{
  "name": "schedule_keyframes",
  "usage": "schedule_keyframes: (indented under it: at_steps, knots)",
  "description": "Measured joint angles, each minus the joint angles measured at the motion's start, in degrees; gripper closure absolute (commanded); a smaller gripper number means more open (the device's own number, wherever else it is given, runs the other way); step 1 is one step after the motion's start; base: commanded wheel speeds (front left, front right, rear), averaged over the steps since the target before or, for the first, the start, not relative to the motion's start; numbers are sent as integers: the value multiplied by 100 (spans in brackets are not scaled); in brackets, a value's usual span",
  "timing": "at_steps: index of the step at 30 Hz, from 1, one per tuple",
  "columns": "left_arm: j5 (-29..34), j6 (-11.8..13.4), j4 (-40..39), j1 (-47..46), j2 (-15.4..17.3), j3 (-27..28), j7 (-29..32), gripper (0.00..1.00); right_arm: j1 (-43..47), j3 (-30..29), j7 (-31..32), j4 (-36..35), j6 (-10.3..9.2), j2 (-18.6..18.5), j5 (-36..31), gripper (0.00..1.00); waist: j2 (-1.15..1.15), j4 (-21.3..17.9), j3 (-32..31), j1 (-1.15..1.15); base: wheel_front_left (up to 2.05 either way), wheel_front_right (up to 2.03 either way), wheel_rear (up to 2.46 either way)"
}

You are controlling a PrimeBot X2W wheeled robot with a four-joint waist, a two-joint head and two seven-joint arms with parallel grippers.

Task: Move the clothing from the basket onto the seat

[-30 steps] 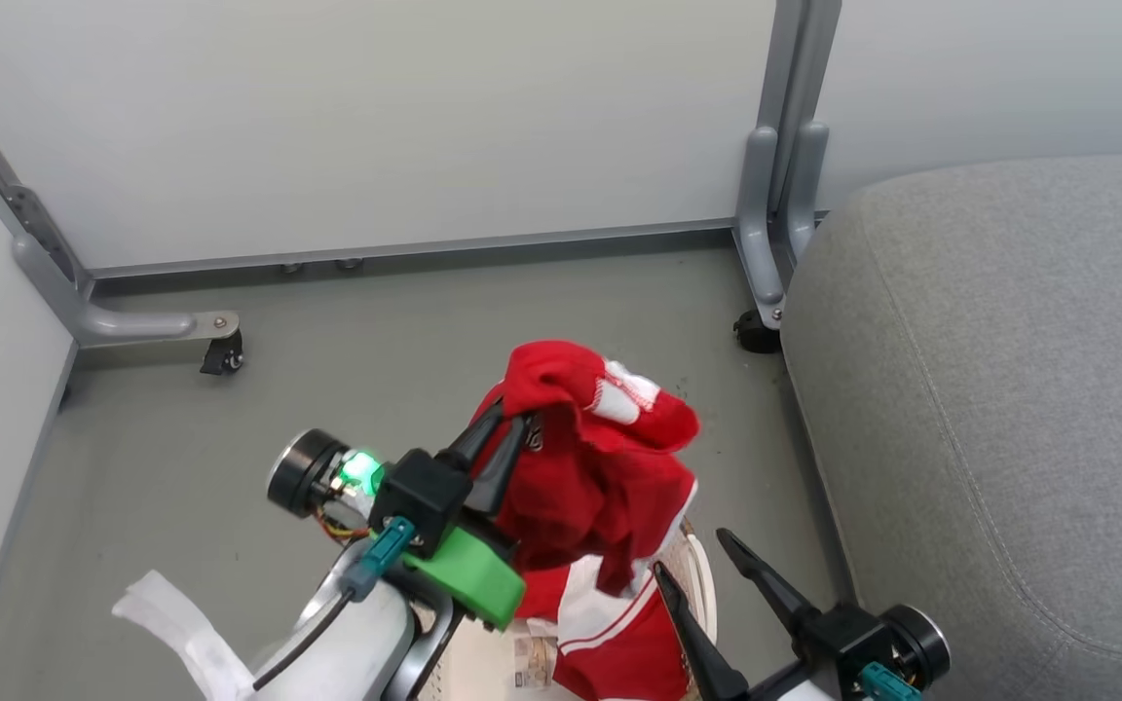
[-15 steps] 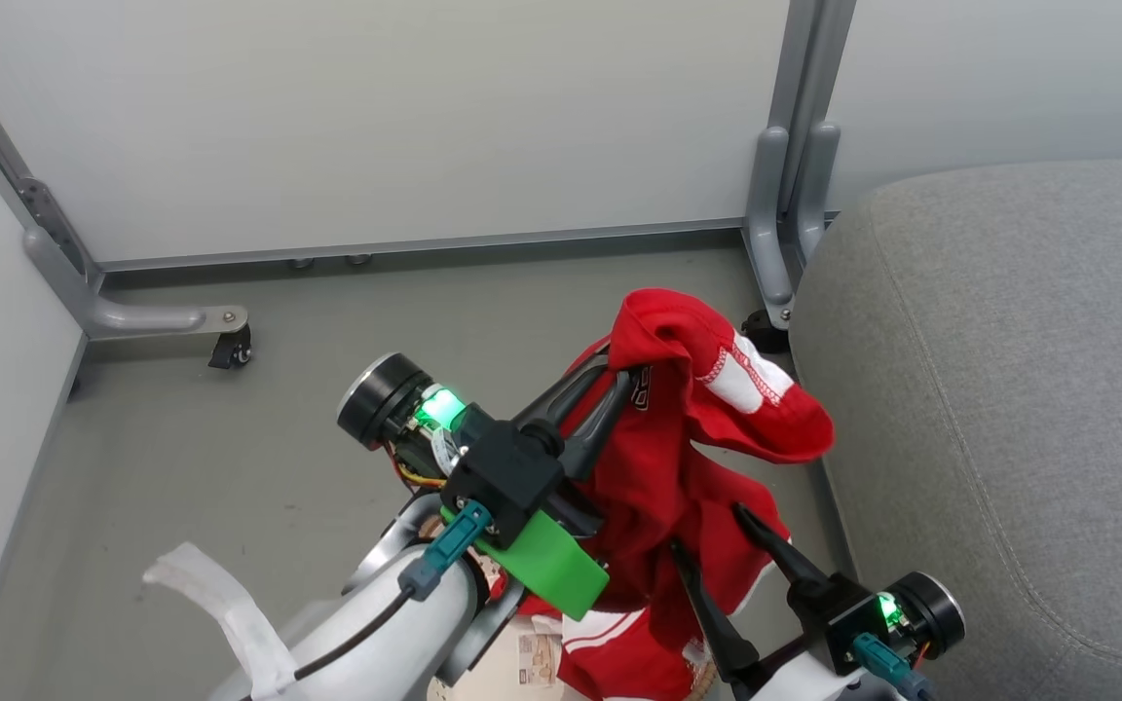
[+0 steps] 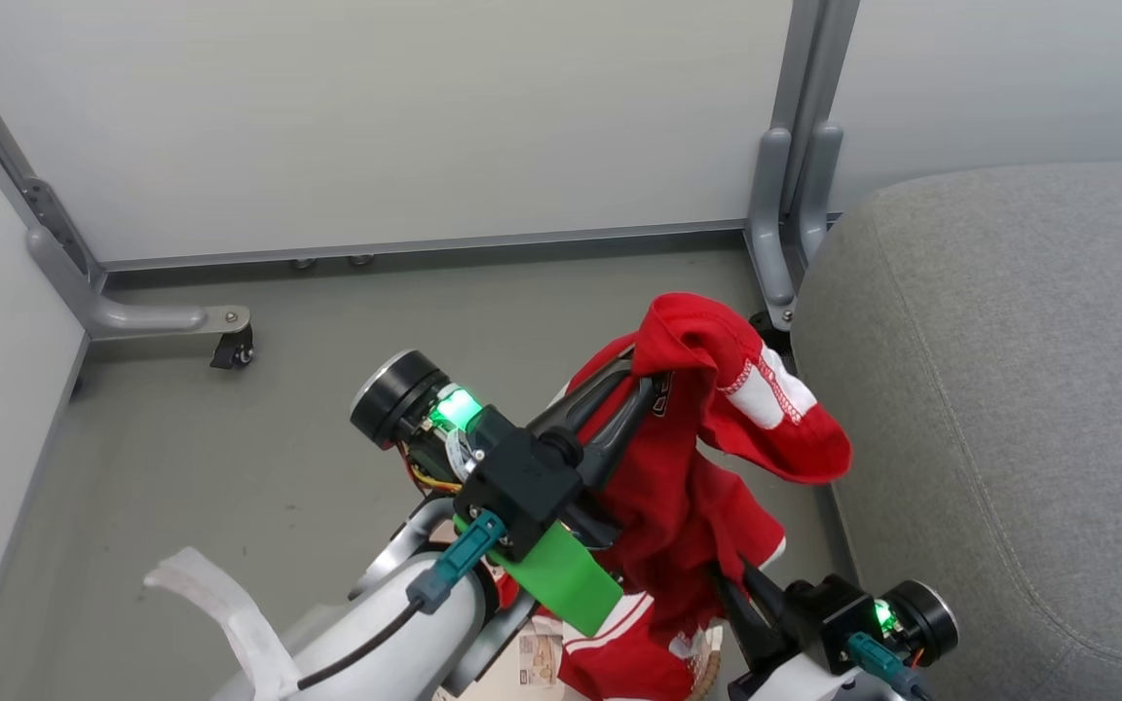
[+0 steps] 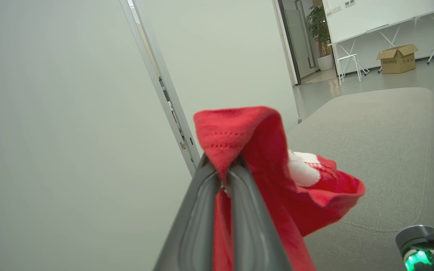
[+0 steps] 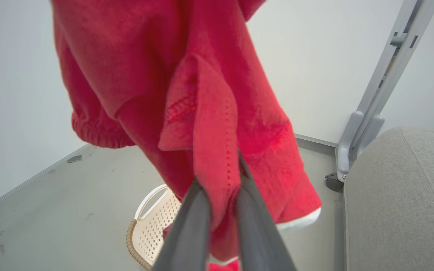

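A red garment (image 3: 678, 467) with a white panel hangs in the air between the basket and the seat (image 3: 1009, 389). My left gripper (image 3: 647, 382) is shut on its top fold, and the left wrist view shows the fabric (image 4: 247, 135) pinched between the two fingers of that left gripper (image 4: 222, 171). My right gripper (image 3: 729, 582) is shut on the garment's lower part, with a fold (image 5: 209, 124) caught between the fingers of the right gripper (image 5: 220, 180). Below lies the cream basket (image 5: 147, 226) holding a second red garment with white stripes (image 3: 610, 643).
Pale partition panels on grey metal frames stand behind, with a post (image 3: 795, 195) and a caster (image 3: 764, 326) close to the seat's corner. Another caster foot (image 3: 230, 349) is at the left. Grey floor (image 3: 279, 438) lies open to the left. A cardboard box (image 4: 398, 58) sits far off.
My left gripper has carried the red garment up and right, toward the seat. My right gripper closed on its lower part.
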Motion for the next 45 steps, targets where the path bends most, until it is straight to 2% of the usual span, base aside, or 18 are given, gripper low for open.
schedule_keyframes:
  at_steps: [7, 8, 10, 11, 12, 33, 45]
  knots:
    - [-44, 7, 43, 4, 31, -19, 7, 100, 0, 178, 0, 93, 0, 3, 156, 100, 0, -29, 37, 0, 0, 0, 0]
    - [-65, 7, 57, 8, 32, -21, 16, 87, 0, 192, 0, 100, 0, 2, 172, 100, 0, -33, 41, 0, 0, 0, 0]
    - [-102, 9, 69, 8, 35, -14, 35, 48, -1, 218, 0, 110, 0, 0, 231, 100, 0, -40, 49, 0, 0, 0, 0]
    - [-113, 26, 81, 8, 35, -9, 56, 13, -5, 230, 0, 111, 0, 1, 257, 100, 0, -45, 53, 0, 0, 0, 0]
    - [-133, 37, 91, 10, 37, -2, 59, 0, -11, 237, 0, 111, 0, 1, 266, 100, 0, -49, 55, 0, 0, 0, 0]
    - [-312, 210, 245, 138, 167, 68, 142, 0, -8, 71, 0, -143, 0, 2, 439, 100, 0, -239, 55, 0, 0, 0, 0]
    - [-389, 199, 155, 355, 489, 36, 177, 0, -1, -324, 0, -895, 0, -2, 514, 100, 0, -939, 280, 0, 0, 0, 0]
